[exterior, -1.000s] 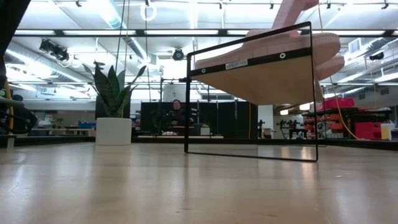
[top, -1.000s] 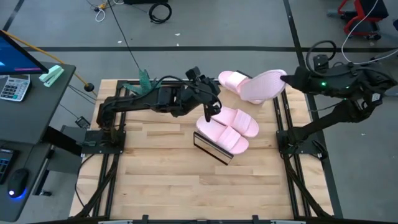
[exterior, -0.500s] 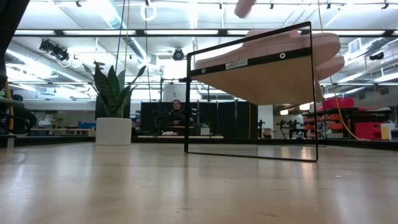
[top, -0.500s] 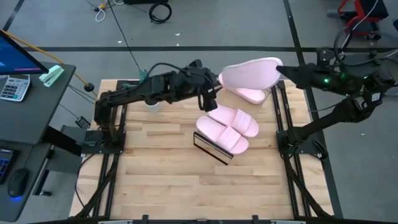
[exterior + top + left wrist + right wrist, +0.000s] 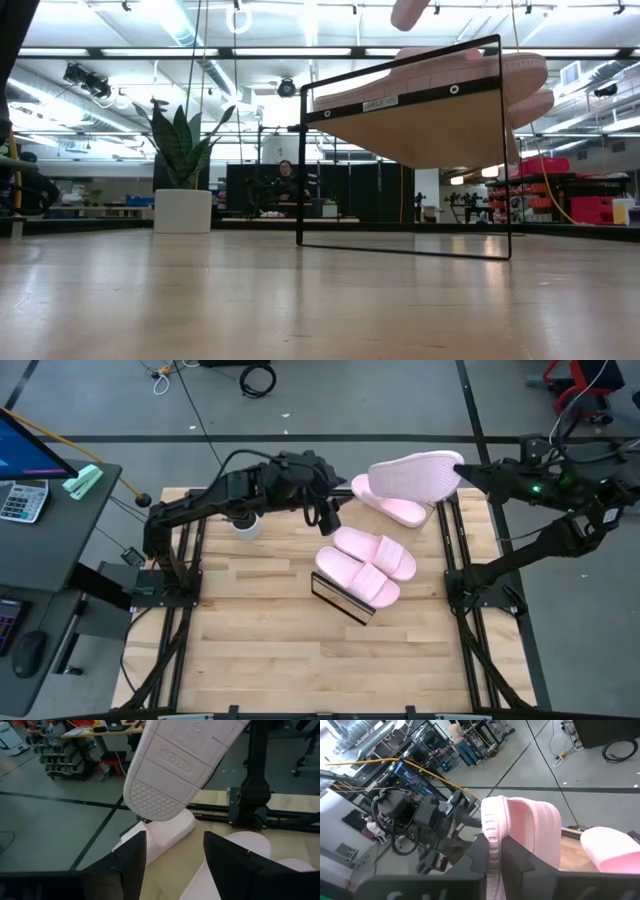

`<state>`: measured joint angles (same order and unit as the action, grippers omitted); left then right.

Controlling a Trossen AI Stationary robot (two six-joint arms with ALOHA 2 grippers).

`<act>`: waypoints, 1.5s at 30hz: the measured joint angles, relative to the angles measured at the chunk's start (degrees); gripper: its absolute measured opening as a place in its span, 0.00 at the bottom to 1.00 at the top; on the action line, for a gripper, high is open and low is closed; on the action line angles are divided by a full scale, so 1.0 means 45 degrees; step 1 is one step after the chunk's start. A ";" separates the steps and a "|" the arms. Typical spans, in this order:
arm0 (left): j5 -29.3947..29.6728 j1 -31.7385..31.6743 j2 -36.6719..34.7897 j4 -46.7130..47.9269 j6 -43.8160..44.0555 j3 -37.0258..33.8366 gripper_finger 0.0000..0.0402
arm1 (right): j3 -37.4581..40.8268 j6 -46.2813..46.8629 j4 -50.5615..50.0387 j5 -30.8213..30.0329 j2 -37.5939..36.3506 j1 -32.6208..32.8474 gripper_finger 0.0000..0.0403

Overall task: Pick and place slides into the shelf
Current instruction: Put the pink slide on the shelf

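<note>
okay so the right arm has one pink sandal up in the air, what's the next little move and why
Probably carry it toward the left pincer. The right pincer is shut on the sandal, held above another sandal on the shelf's far end, and three sandals sit on the shelf. The left pincer hangs open nearby.

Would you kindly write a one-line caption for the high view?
Right pincer holds a pink slide aloft; three slides rest on the shelf.
</note>
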<state>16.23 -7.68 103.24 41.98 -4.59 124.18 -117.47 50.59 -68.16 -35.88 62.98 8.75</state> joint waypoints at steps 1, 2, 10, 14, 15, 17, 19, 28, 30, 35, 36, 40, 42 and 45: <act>-0.0010 0.0008 0.0000 -0.0006 0.0076 0.0000 0.51 | 0.0000 -0.0026 0.0005 0.0060 -0.0035 0.0000 0.07; -0.0040 0.0013 0.0000 -0.0004 0.0218 0.0000 0.51 | 0.0000 -0.0030 0.0009 0.0085 -0.0053 0.0000 0.07; 0.0007 0.0039 0.0027 -0.0171 0.0911 0.0000 0.54 | -0.0001 0.0231 0.0030 -0.0838 -0.0130 0.0000 0.07; 0.1433 0.0290 0.0331 -0.0314 0.0124 0.0000 0.53 | -0.0005 0.0778 0.0060 -0.1986 0.0024 -0.0005 0.07; 0.1931 0.0377 0.0445 -0.0461 -0.0260 0.0000 0.53 | -0.0005 0.0812 0.0118 -0.2020 0.0054 -0.0005 0.07; 0.3086 0.0582 0.0631 -0.0761 -0.1237 -0.0005 0.52 | -0.0005 0.1057 0.0416 -0.2006 0.0139 -0.0005 0.07; 0.4065 0.0804 0.0859 -0.1357 -0.2308 -0.0005 0.52 | -0.0010 0.1335 0.0779 -0.1936 0.0184 -0.0005 0.07; 0.6284 0.1567 0.1659 -0.3610 -0.5379 -0.0005 0.57 | -0.0010 0.1559 0.1998 -0.1973 0.0656 -0.0005 0.07; 0.6980 0.1601 0.1681 -0.3776 -0.5869 -0.0005 0.57 | -0.0010 0.1965 0.2044 -0.2109 0.0781 -0.0005 0.07; 0.8094 0.1394 0.1757 -0.4685 -0.6764 0.0000 0.57 | -0.0010 0.2200 0.3340 -0.2268 0.1119 -0.0005 0.07; 0.8116 0.1317 0.1773 -0.4719 -0.6807 -0.0001 0.57 | -0.0010 0.2177 0.3636 -0.2273 0.1184 -0.0018 0.07; 0.8116 0.1081 0.1768 -0.4860 -0.6780 -0.0004 0.59 | -0.0010 0.1896 0.4278 -0.2019 0.1417 -0.0370 0.07; 0.8111 0.1024 0.1771 -0.4857 -0.6816 -0.0005 0.60 | -0.0010 0.2028 0.4359 -0.1773 0.1551 -0.0479 0.07; 0.8114 0.0915 0.1768 -0.5167 -0.7034 -0.0005 0.62 | -0.0010 0.2273 0.4361 -0.1376 0.1823 -0.0599 0.07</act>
<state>52.74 -3.56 111.20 18.72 -36.24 124.16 -117.51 60.82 -48.53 -42.07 71.18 6.06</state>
